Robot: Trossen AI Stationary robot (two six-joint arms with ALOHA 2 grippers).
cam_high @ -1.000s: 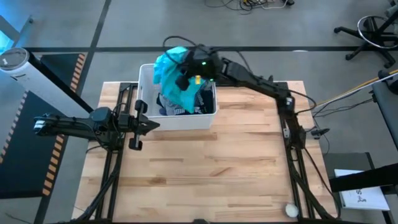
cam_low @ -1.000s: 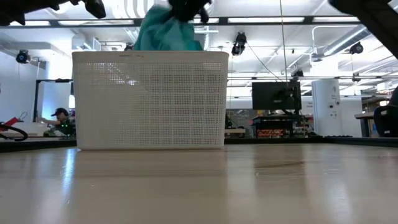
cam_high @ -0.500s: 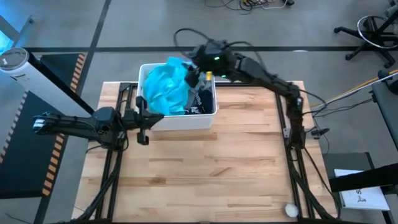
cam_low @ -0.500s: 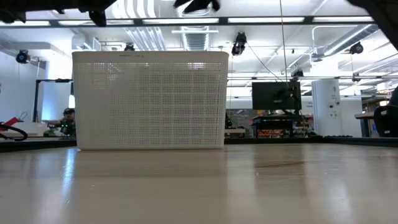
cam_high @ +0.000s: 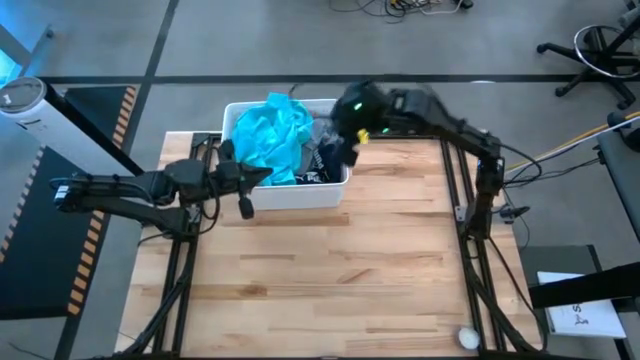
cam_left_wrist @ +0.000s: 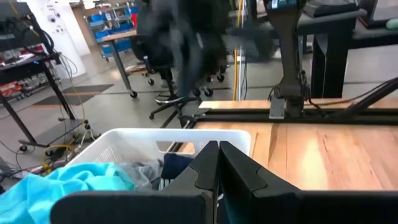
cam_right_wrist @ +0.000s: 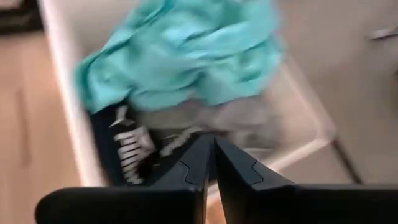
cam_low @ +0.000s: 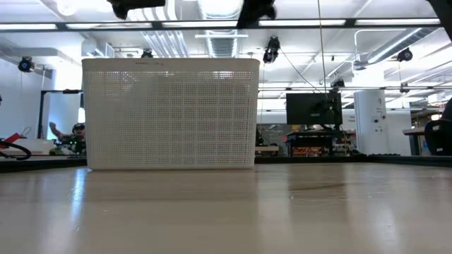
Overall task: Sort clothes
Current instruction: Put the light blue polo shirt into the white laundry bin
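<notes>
One bin (cam_high: 290, 193); roughly three garments: teal (cam_high: 268, 140), grey (cam_right_wrist: 249, 121), navy (cam_right_wrist: 121, 149).

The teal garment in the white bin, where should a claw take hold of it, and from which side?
Grip a raised fold near the middle of the teal garment, coming straight down from above. It lies crumpled on top of the pile, filling the left part of the white bin, whose walls block any sideways approach. The left claw is nearer that side than the right claw, though this is only a judgement.
</notes>
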